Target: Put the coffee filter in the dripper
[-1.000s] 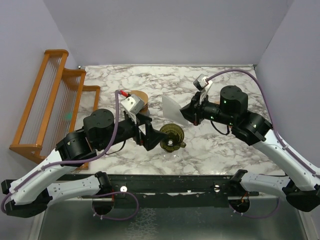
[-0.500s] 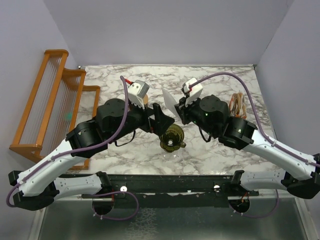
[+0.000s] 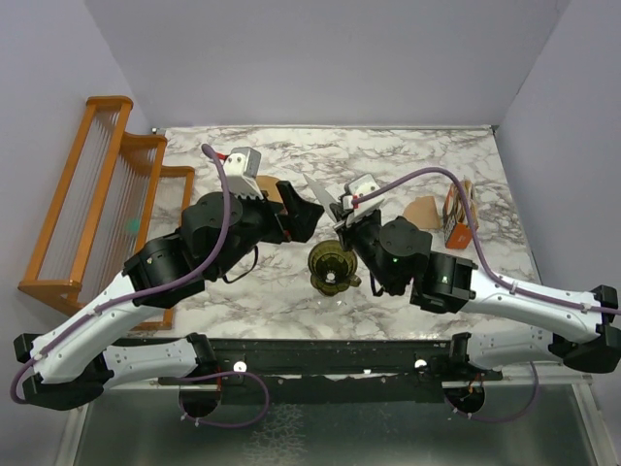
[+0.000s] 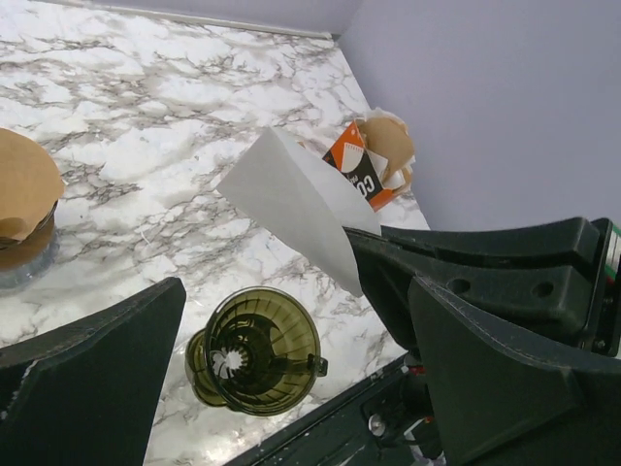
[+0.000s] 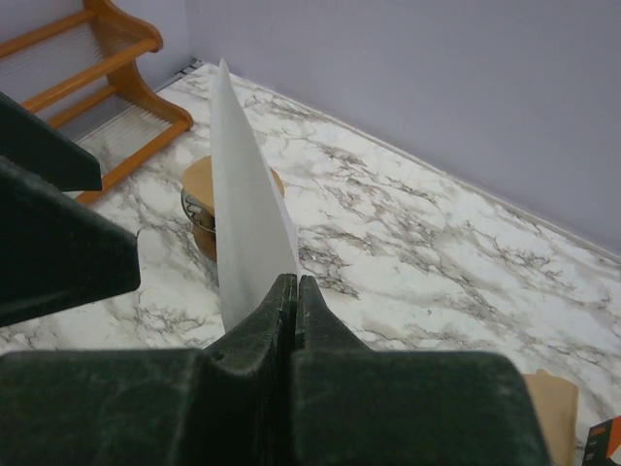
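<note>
Currently the right gripper (image 5: 296, 286) is clenched tight on the lower corner of the coffee filter (image 5: 247, 223), its two fingers meeting with only the paper between them. The filter is pressed flat, not opened into a cone, and stands edge-up in the air like a sail, probably because a pinch at one corner is the only hold thin paper allows. From above it sits just behind the dripper (image 3: 332, 265) and not over its mouth. The dripper stands upright on the marble table (image 3: 427, 155) between the two arms, mouth up and empty, its ribs and centre hole showing in the left wrist view. The left gripper (image 3: 306, 216) is spread wide with nothing in it, just beside the filter on its left, likely placed to help spread the paper or steady it. A judgement: the filter needs opening and centring before it can seat. Off to the right lie an orange box (image 3: 456, 218) and a tan paper piece (image 3: 422, 211), close together.
</note>
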